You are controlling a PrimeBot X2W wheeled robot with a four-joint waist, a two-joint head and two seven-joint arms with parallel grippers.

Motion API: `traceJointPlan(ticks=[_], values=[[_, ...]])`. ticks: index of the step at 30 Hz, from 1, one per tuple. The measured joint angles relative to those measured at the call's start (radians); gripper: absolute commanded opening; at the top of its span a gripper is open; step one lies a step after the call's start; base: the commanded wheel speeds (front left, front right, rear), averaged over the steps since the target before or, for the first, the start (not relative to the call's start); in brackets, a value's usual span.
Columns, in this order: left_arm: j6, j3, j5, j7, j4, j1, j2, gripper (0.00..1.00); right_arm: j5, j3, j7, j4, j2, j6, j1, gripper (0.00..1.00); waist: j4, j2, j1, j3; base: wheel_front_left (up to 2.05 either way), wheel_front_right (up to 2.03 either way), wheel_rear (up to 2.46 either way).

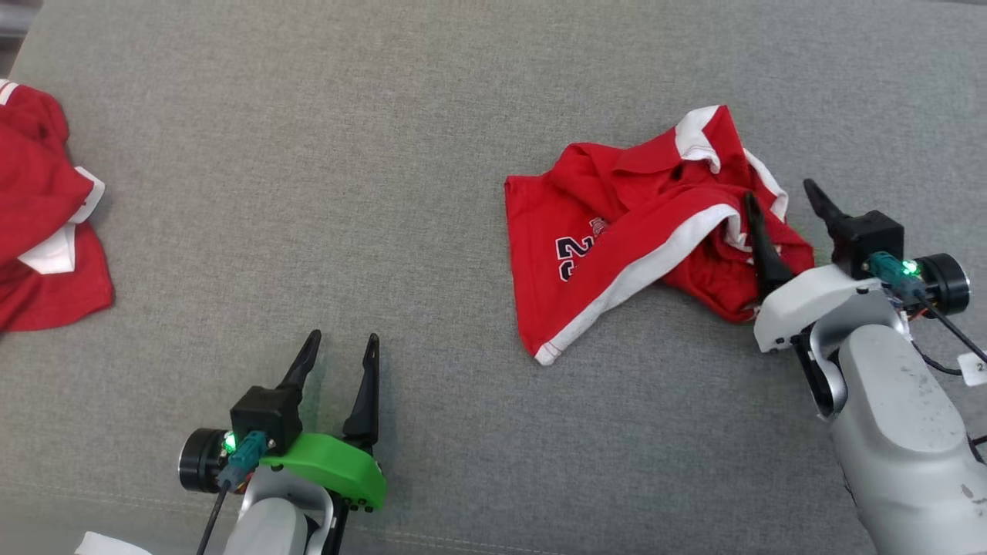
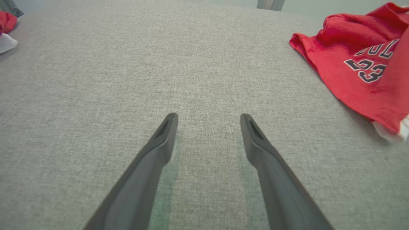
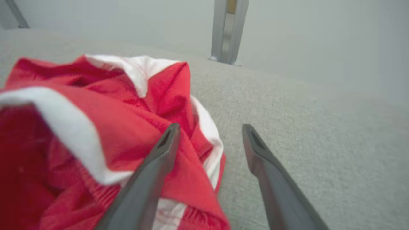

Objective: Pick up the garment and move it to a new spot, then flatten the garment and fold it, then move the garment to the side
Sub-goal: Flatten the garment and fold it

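The garment (image 1: 640, 223) is a red jersey with white trim and dark numbers, lying crumpled on the grey surface right of centre. It also lies at the right edge of the left wrist view (image 2: 361, 64) and bulks at the left of the right wrist view (image 3: 96, 137). My right gripper (image 1: 779, 196) stands open at its right edge, one finger over the cloth, the other over bare fabric (image 3: 209, 131). Nothing is gripped. My left gripper (image 1: 343, 343) is open over bare surface at the lower left (image 2: 207, 118), well apart from the garment.
A second red and white garment (image 1: 42, 216) lies at the far left edge, a corner of it in the left wrist view (image 2: 6, 28). The grey cloth surface (image 1: 308, 154) stretches between them. A metal post (image 3: 228, 30) stands beyond the surface's far edge.
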Motion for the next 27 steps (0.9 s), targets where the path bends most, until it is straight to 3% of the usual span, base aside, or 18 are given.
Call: traceJointPlan(ticks=[6,10,20,27], values=[[0.008,0.032,0.023,0.0,-0.027,0.022,0.0,1.0,0.016,-0.126,-0.001,-0.308,0.078,0.0,0.187,1.0,-0.041,0.0,0.0,-0.046,0.0,0.0,0.0],[0.017,0.055,0.047,0.0,-0.046,0.048,-0.001,1.0,0.043,-0.141,-0.001,-0.397,0.109,0.0,0.301,1.0,-0.072,0.0,0.0,-0.09,0.0,0.0,0.0],[0.034,0.1,0.073,0.0,-0.056,0.153,-0.001,1.0,0.109,-0.103,-0.001,-0.373,0.127,0.0,0.48,1.0,-0.126,0.0,0.0,-0.209,0.0,0.0,0.0],[0.034,0.091,0.072,0.0,-0.055,0.204,-0.001,1.0,0.159,-0.058,-0.001,-0.345,0.127,0.0,0.511,1.0,-0.141,0.0,0.0,-0.279,0.0,0.0,0.0]])
